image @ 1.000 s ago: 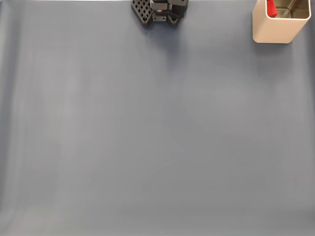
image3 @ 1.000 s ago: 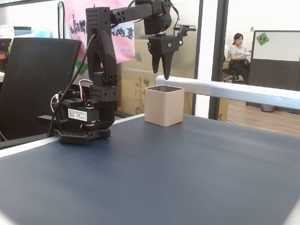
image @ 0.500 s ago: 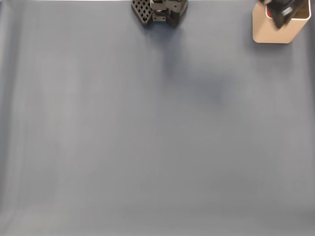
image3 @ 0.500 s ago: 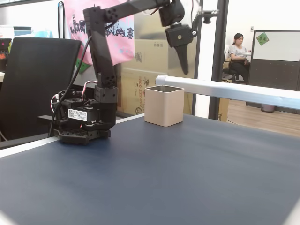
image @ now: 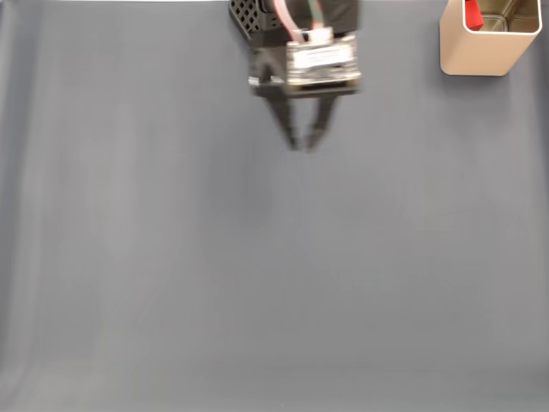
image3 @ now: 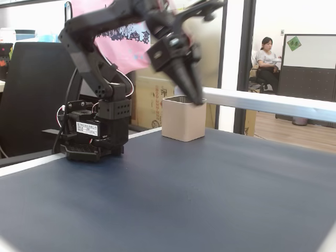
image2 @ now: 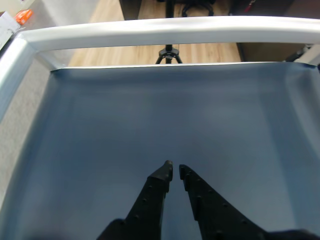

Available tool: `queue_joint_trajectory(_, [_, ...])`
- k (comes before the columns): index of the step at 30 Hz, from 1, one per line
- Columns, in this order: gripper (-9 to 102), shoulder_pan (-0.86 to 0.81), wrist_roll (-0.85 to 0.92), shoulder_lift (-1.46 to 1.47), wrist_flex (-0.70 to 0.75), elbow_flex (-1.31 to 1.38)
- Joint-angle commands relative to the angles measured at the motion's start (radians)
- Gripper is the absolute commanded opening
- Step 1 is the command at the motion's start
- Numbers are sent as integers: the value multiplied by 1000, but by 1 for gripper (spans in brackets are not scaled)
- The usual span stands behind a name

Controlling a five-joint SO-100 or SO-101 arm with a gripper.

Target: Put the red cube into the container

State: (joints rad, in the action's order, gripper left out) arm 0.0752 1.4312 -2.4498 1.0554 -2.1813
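Red cube [image: 472,15] seen inside beige container [image: 480,50], upper right of a fixed view, gripper [image2: 174,172] over bare blue worktop [image: 257,283], jaws nearly closed, nothing gripped.

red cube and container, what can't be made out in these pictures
- Red cube: in a fixed view from above, the container wall and the top edge hide most of it; a red sliver shows.
- Container's far rim: cut off by that view's top edge.
- Container's inside: hidden by its wall in the side fixed view.
- Gripper: motion-blurred there; in the wrist view the fingers are nearly closed, holding nothing.
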Motion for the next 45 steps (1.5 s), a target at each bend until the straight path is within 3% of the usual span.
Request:
queue_joint_trajectory(1, [0,-60,35,-138,-97,-181])
queue_joint_trajectory(9, [0,-121,43,-411,-196,-545])
queue_joint_trajectory(22, [0,-175,61,-709,-210,-899])
queue_joint_trajectory(40, [7,-172,63,-876,275,-913])
queue_joint_trajectory(45, [6,-173,161,-876,298,-913])
